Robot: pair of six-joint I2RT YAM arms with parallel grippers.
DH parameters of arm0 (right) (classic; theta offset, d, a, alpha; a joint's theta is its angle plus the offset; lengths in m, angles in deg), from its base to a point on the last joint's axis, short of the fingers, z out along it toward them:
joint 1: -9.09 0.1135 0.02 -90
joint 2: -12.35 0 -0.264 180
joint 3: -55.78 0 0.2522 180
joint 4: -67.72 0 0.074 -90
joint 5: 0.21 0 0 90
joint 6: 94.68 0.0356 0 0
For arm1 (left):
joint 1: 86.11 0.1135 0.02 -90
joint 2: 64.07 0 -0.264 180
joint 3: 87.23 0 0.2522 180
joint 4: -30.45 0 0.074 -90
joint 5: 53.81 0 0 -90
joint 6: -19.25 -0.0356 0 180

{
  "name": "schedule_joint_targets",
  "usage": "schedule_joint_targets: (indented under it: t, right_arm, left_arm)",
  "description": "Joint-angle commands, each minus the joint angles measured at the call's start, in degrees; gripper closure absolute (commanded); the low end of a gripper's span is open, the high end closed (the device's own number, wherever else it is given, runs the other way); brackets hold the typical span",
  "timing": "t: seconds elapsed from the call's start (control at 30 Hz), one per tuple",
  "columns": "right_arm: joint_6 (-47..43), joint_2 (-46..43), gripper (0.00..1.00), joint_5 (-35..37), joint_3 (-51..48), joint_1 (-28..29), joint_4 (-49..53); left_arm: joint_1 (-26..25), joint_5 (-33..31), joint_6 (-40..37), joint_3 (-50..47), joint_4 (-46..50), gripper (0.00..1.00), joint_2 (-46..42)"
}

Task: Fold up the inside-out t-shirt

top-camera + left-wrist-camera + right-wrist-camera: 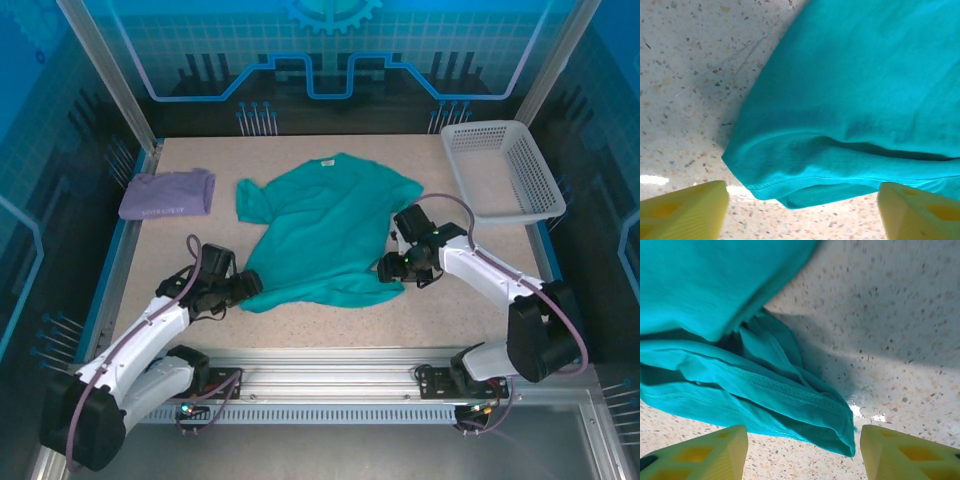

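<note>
The inside-out t-shirt (325,230) is teal and lies spread on the table, its neck with a small pale label pointing to the back. My left gripper (250,285) stands open at the shirt's lower left hem corner (785,185), which lies on the table just beyond its yellow fingers (682,212). My right gripper (388,268) is open at the lower right hem corner (840,432), a bunched fold resting on the table between and just ahead of its fingertips (905,455). Neither gripper holds the cloth.
A lavender folded garment (167,193) lies at the back left. A white plastic basket (502,168) stands at the back right. The speckled tabletop (330,325) is bare in front of the shirt, up to the rail holding the arm bases.
</note>
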Motion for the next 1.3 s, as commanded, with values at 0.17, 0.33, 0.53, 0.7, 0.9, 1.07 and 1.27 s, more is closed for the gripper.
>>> schedule_joint_targets:
  t: [0.17, 0.33, 0.53, 0.7, 0.9, 1.07, 1.27]
  right_arm:
    - [0.4, 2.6, 0.41, -2.4, -3.7, -3.1, -2.3]
    - [0.5, 3.0, 0.49, -4.4, -5.7, -3.6, -5.8]
    - [0.6, 2.1, 0.71, -4.8, -6.7, -3.6, -8.7]
    - [0.1, 1.1, 0.85, -3.2, -6.8, -3.9, -9.7]
    - [-1.2, -0.6, 0.99, -3.1, -6.5, -4.1, -11.4]
    - [-3.9, -5.8, 1.0, -0.9, -3.1, -4.1, -10.1]
    - [-9.0, -13.2, 1.0, 4.8, 10.5, -4.6, -7.1]
  left_arm:
    - [-0.5, -1.9, 1.4, -4.5, -4.2, 0.32, 4.9]
    - [-0.5, -1.9, 0.3, -5.0, -10.3, 0.38, 10.6]
    - [-0.5, -0.7, -0.5, -3.7, -15.2, 0.5, 16.3]
    - [-0.5, -1.1, -0.7, -3.0, -16.2, 0.61, 17.4]
    - [-0.5, -0.3, -1.5, -2.3, -18.2, 0.88, 18.5]
    - [-0.5, -0.2, -3.2, -0.6, -17.0, 1.0, 11.5]
    - [-0.5, -5.2, -7.6, 10.3, -16.2, 1.0, -1.5]
